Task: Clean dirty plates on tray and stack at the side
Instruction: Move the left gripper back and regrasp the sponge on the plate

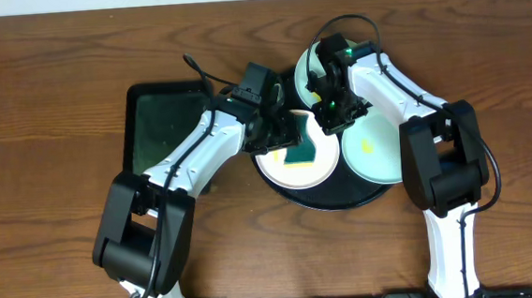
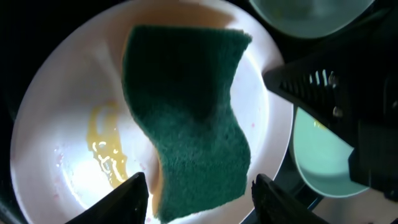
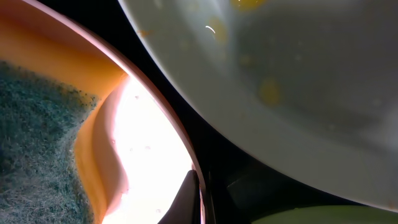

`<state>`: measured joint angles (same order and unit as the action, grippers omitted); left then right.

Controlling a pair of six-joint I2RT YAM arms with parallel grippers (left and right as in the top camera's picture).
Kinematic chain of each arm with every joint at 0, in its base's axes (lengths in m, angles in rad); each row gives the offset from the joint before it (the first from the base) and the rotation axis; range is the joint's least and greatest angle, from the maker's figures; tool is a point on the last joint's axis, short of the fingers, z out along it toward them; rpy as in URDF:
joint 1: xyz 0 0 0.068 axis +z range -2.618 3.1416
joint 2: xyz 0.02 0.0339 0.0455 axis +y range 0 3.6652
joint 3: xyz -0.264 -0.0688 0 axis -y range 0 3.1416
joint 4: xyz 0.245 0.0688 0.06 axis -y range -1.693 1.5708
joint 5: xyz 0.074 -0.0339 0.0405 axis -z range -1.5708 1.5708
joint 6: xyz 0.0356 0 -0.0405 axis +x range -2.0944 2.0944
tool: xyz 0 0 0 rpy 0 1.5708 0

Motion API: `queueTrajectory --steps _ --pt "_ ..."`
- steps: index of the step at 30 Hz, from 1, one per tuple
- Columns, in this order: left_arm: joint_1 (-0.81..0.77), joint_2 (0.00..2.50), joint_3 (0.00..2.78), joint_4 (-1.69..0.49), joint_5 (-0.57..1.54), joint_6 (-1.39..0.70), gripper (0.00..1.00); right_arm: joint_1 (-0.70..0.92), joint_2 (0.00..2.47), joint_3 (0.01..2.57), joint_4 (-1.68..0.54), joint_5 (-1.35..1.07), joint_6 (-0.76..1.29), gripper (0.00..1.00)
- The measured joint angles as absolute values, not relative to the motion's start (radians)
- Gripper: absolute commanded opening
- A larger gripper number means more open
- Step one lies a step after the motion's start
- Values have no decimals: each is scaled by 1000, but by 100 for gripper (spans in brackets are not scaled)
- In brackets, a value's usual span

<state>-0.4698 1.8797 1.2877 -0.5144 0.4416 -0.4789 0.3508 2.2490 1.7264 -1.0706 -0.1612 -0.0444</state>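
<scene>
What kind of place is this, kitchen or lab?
Likely a lab bench staged for dishwashing: plain wooden table, smeared white plate on a black tray, green sponge.

Both arms wore smooth white shells broken by chunky black joint housings. A thin black cable looped over the wrist of the left arm; the right arm carried another, plus a small green light. The fingers were matte black.

The table is brown wood with a visible grain, and the black tray looks glossy. The green sponge is coarse and fibrous against the smooth, shiny white plate.
</scene>
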Motion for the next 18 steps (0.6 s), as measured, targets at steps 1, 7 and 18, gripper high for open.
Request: queueTrajectory --steps 1,7,18 --pt "-470 1880 1288 -506 441 -484 56 351 2249 1726 -1070 -162 -44 1" --pt "-470 1926 1288 -447 439 -526 55 351 2249 1726 -1070 -161 -44 1" --pt "-471 2001 1288 -418 443 -598 44 351 2249 1726 -1070 -162 -44 1"
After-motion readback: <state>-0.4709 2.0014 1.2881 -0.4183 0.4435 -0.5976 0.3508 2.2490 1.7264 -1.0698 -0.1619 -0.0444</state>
